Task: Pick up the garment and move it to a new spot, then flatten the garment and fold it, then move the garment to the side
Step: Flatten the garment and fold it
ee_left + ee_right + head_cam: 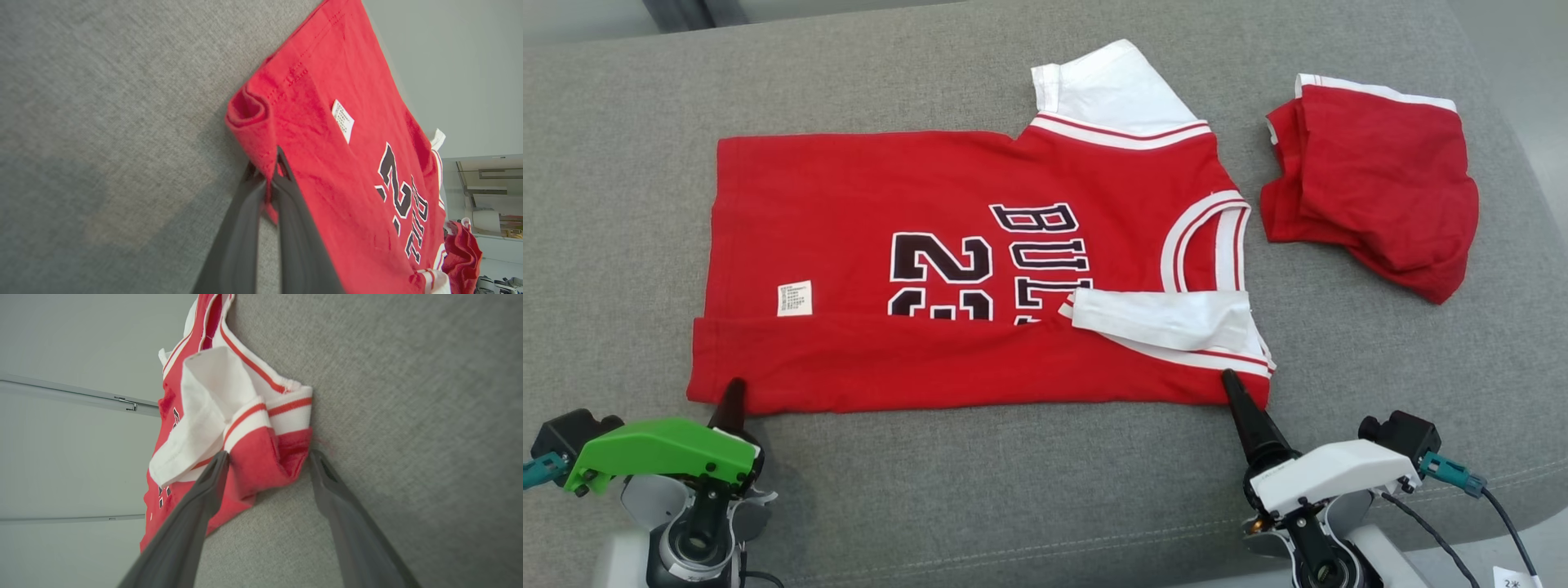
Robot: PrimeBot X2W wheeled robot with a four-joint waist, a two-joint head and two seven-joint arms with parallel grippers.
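Observation:
The garment [866, 245], a red jersey with white sleeves and black lettering, lies spread on the grey cushion, its near long edge folded over. My left gripper [731, 398] sits at the garment's near left corner. In the left wrist view that gripper [273, 173] is shut, pinching the red hem of the garment [347, 163]. My right gripper [1232, 385] is at the near right corner by the folded white sleeve. The right wrist view shows it [267, 457] open, its fingers straddling the red and white corner of the garment [253, 457].
A second red cloth with white trim [1372, 184] lies crumpled at the far right of the grey cushion [1045, 474]. The cushion's front edge runs beneath my arms, and its right edge curves down past the red cloth.

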